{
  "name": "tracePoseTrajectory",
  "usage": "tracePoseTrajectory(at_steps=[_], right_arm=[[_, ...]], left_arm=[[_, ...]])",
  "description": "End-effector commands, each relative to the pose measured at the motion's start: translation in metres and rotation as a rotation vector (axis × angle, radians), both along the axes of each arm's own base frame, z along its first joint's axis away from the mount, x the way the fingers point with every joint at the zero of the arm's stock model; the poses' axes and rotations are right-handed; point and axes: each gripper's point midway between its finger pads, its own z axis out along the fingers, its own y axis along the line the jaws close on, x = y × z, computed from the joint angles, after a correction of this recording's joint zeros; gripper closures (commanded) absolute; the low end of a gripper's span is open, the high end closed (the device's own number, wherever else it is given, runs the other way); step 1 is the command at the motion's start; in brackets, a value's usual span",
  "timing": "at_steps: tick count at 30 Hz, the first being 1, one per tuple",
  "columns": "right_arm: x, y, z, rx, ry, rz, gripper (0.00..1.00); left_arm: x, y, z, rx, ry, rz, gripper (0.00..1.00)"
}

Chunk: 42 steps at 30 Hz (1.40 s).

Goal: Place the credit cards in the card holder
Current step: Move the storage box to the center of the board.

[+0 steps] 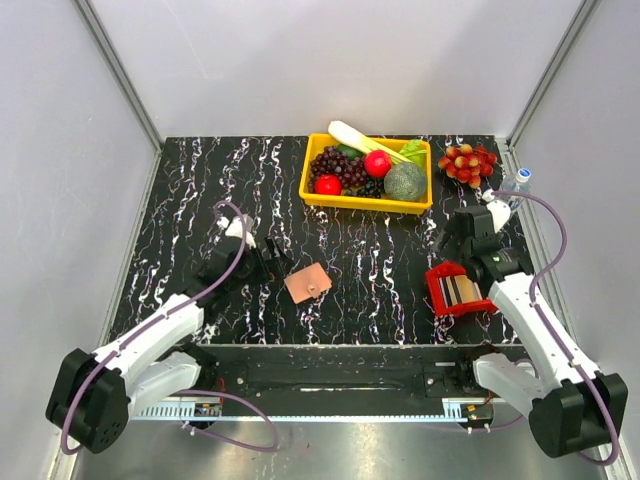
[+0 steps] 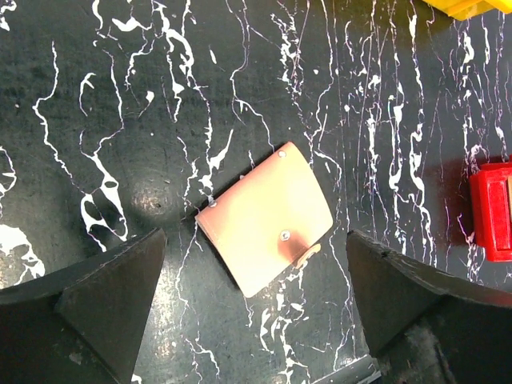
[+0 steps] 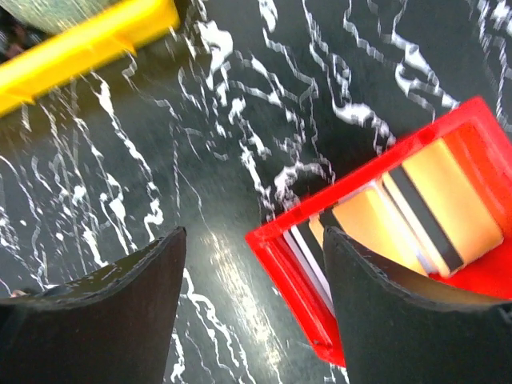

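The card holder (image 2: 264, 220) lies shut on the desk (image 1: 200, 200) under my spread left pincer (image 2: 256, 234). The credit cards (image 3: 436, 212) sit in a red tray (image 3: 280, 240) beside my right pincer (image 3: 254, 232), also spread and empty. No card is loaded; next, I judge, comes moving the tray closer to the holder.

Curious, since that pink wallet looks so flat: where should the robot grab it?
Probably from above with the left hand, which hangs open over it. The card holder lies closed and flat on the table, so pinching across its two opposite edges, clear of the snap tab, seems best.
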Motion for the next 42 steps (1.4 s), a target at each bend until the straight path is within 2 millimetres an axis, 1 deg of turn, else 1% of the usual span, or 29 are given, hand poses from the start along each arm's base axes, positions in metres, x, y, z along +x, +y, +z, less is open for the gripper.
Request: tracePoseTrajectory(at_steps=[1,2,5,8,9,12,16,18,22,25,27,29,32,33,36,38,42], right_arm=[[-0.026,0.010,-0.043,0.090,0.180,-0.011,0.24],[-0.026,0.010,-0.049,0.093,0.190,-0.023,0.18],[-0.023,0.008,-0.063,0.090,0.206,-0.050,0.20],[-0.016,0.003,-0.075,0.077,0.231,-0.084,0.20],[-0.013,0.002,-0.076,0.070,0.233,-0.093,0.18],[-0.004,-0.004,-0.081,0.038,0.228,-0.117,0.17],[0.013,0.004,-0.091,0.045,0.214,-0.056,0.18],[0.018,0.008,-0.096,0.039,0.219,-0.025,0.19],[0.023,0.024,-0.099,0.094,0.222,0.041,0.24],[0.022,0.041,-0.106,0.161,0.243,0.107,0.27],[0.024,0.052,-0.108,0.201,0.241,0.158,0.29],[0.025,0.068,-0.107,0.238,0.238,0.236,0.32],[0.026,0.085,-0.106,0.238,0.234,0.313,0.34],[0.026,0.088,-0.110,0.234,0.250,0.327,0.36],[0.026,0.106,-0.111,0.218,0.255,0.410,0.42],[0.026,0.123,-0.109,0.201,0.249,0.486,0.43],[0.027,0.148,-0.111,0.198,0.261,0.583,0.43]], left_arm=[[0.006,-0.010,0.024,0.000,-0.050,-0.055,0.01],[0.006,-0.012,0.024,-0.001,-0.050,-0.062,0.01],[0.006,-0.016,0.024,0.000,-0.046,-0.081,0.01],[0.006,-0.020,0.024,-0.006,-0.041,-0.103,0.01],[0.006,-0.021,0.023,-0.009,-0.037,-0.108,0.01],[0.007,-0.025,0.024,-0.022,-0.033,-0.117,0.01],[0.007,-0.029,0.027,-0.040,-0.038,-0.126,0.01],[0.007,-0.030,0.028,-0.041,-0.038,-0.131,0.01],[0.007,-0.030,0.028,-0.039,-0.037,-0.132,0.01],[0.008,-0.029,0.027,-0.037,-0.034,-0.129,0.01],[0.007,-0.030,0.026,-0.039,-0.030,-0.130,0.01],[0.007,-0.030,0.026,-0.040,-0.028,-0.133,0.01],[0.006,-0.030,0.025,-0.042,-0.025,-0.132,0.01],[0.007,-0.031,0.026,-0.042,-0.029,-0.133,0.01],[0.006,-0.030,0.026,-0.045,-0.027,-0.133,0.01],[0.005,-0.030,0.025,-0.046,-0.024,-0.130,0.01],[0.004,-0.029,0.026,-0.051,-0.030,-0.128,0.01]])
